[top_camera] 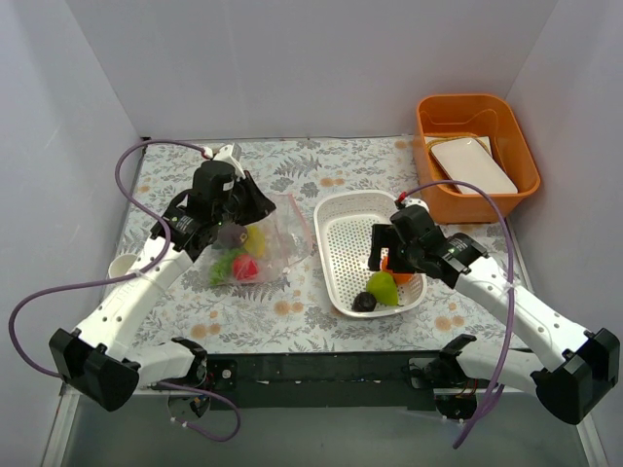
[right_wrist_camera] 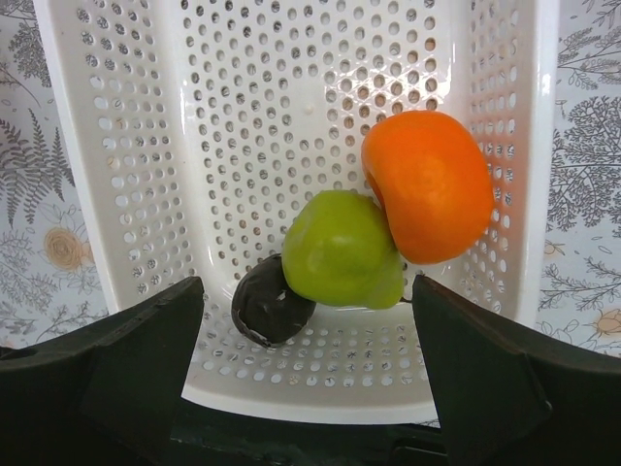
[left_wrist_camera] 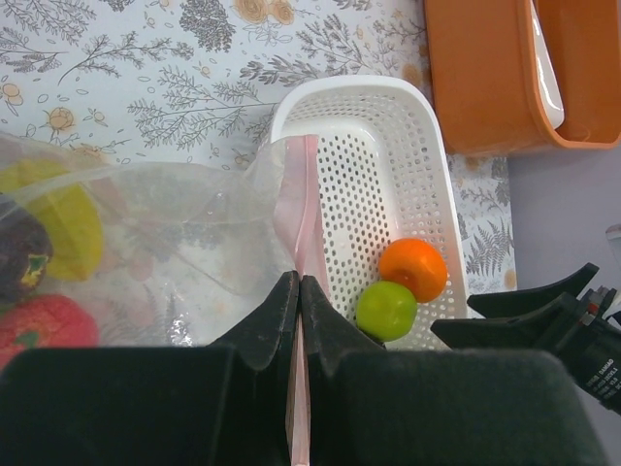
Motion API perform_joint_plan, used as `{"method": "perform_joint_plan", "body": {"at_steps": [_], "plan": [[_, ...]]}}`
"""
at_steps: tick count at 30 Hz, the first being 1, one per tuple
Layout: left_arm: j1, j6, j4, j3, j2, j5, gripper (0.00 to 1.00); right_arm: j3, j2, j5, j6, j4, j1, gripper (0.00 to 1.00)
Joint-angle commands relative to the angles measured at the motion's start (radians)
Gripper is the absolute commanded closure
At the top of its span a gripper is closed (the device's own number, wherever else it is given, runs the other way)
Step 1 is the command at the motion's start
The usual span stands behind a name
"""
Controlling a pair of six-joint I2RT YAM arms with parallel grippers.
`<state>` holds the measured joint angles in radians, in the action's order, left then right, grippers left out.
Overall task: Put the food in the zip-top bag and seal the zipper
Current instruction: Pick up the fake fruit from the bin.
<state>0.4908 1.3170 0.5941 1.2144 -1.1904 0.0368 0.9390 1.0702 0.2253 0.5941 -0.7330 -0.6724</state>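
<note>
Zip-top bag lies on the surface just left of the white basket, holding a yellow piece, red apple and something green. Basket holds orange, green pear and dark plum. Left hand is closed and empty above the bag. Right hand is spread wide over the basket's fruit, gripping nothing.

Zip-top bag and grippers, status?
Left gripper shut and empty above bag. Right gripper open over basket. Orange, pear, dark fruit not yet bagged. Nothing blocking.
</note>
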Motion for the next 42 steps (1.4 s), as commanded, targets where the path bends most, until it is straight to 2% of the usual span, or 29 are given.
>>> {"method": "perform_joint_plan", "body": {"at_steps": [1,8,17,23,36,41,42], "plan": [[-0.005,0.001,-0.053,-0.024,0.069,0.0,1.0,0.017,-0.026,0.066,-0.022,0.032,0.004,0.04],[-0.004,-0.004,-0.048,-0.067,0.083,0.011,1.0,0.034,0.029,0.19,-0.025,-0.009,0.007,0.05],[-0.004,0.001,-0.089,-0.139,0.086,0.064,1.0,-0.011,0.135,0.22,-0.088,0.056,0.013,0.07],[-0.004,0.024,-0.122,-0.194,0.121,0.124,1.0,-0.043,0.162,0.175,-0.102,0.142,0.033,0.13],[-0.004,0.002,-0.122,-0.219,0.126,0.104,1.0,-0.071,0.263,0.138,-0.151,0.202,0.08,0.2],[-0.004,-0.001,-0.122,-0.227,0.123,0.106,1.0,-0.08,0.275,0.068,-0.171,0.233,0.093,0.36],[-0.004,-0.002,-0.123,-0.23,0.123,0.103,1.0,-0.08,0.278,0.059,-0.172,0.241,0.093,0.37]]}}
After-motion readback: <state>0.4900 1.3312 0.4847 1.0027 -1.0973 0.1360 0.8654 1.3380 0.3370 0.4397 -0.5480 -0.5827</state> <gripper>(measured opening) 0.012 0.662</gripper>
